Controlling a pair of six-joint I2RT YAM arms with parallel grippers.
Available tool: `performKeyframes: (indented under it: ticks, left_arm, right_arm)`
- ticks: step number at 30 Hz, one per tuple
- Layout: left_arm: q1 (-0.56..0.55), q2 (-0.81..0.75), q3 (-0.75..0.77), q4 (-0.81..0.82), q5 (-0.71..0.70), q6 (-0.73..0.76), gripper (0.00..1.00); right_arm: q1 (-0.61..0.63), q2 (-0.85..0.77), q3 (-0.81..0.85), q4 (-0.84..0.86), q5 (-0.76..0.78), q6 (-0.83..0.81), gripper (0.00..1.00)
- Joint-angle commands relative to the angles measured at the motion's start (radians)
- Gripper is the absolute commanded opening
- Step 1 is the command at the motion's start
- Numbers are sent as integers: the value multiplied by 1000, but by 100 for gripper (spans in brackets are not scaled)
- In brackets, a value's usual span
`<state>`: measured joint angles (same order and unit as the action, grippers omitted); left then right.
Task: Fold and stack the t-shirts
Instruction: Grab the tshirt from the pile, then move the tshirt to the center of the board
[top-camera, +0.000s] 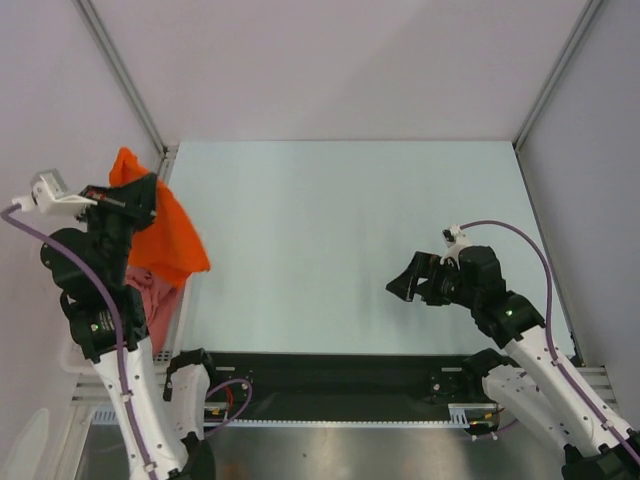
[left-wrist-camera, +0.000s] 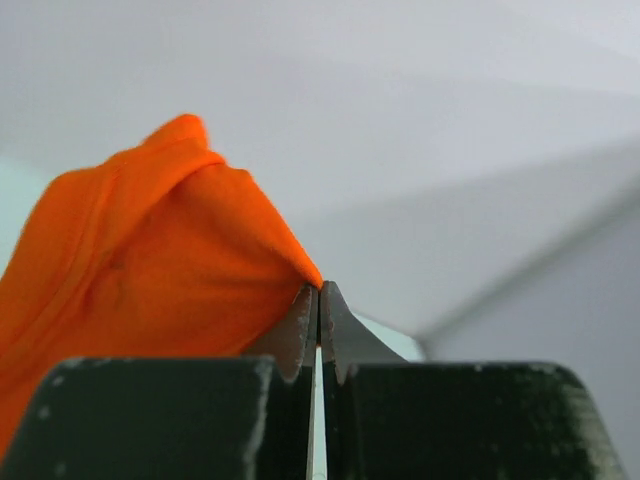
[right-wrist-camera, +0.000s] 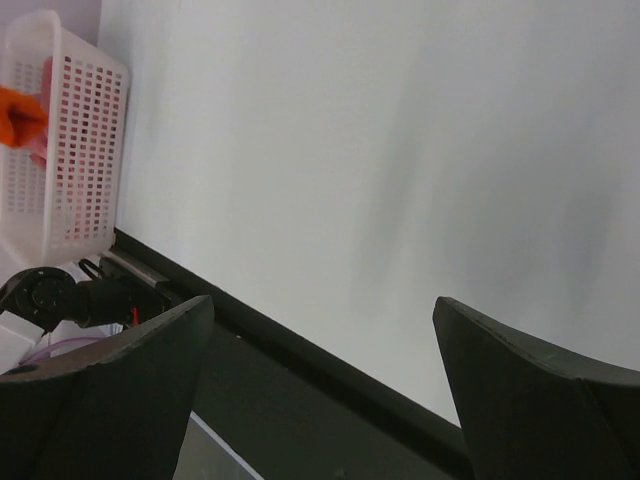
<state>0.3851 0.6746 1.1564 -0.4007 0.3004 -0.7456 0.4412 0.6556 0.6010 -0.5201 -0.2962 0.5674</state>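
The bright orange t-shirt (top-camera: 168, 238) hangs bunched at the far left of the top view, lifted above the basket. My left gripper (left-wrist-camera: 320, 290) is shut on a fold at the shirt's (left-wrist-camera: 150, 260) edge, its jaws pressed together. The salmon-pink t-shirt (top-camera: 150, 290) lies crumpled below the orange one, partly hidden by my left arm. My right gripper (top-camera: 405, 280) hovers over the right half of the table, open, with nothing between its fingers (right-wrist-camera: 110, 390).
A white plastic lattice basket (right-wrist-camera: 75, 150) stands at the table's left edge, and the orange cloth (right-wrist-camera: 20, 115) shows above it. The pale table (top-camera: 330, 230) stretches between the arms. A black rail (top-camera: 330, 370) runs along its near edge.
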Motion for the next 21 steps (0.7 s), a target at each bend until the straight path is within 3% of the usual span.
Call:
performKeyframes:
  ticks: [1, 3, 4, 8, 12, 16, 17, 19, 21]
  left_arm:
    - [-150, 45, 124, 376, 308, -136, 0]
    - [-250, 94, 198, 387, 310, -120, 0]
    - [-361, 114, 209, 388, 306, -110, 0]
    - [-630, 219, 200, 335, 252, -40, 0]
    - [-834, 315, 36, 269, 178, 61, 0]
    - [-922, 436, -116, 254, 168, 172, 3]
    - [-925, 445, -144, 237, 129, 199, 16]
    - [-925, 463, -199, 162, 80, 283, 24]
    - [-925, 474, -227, 82, -1, 337, 42]
  right_arm:
    - [5, -8, 66, 3, 15, -12, 100]
    - [7, 1, 91, -9, 23, -17, 100]
    - [7, 2, 101, -17, 37, -21, 100]
    - [5, 16, 152, -50, 80, -24, 100]
    - [1, 42, 180, -106, 140, -26, 100]
    - [-15, 123, 181, -104, 189, -49, 100]
    - [-18, 142, 181, -92, 190, -63, 100]
    - [-21, 183, 191, -81, 189, -83, 100]
    - [-22, 266, 197, -60, 175, -106, 100]
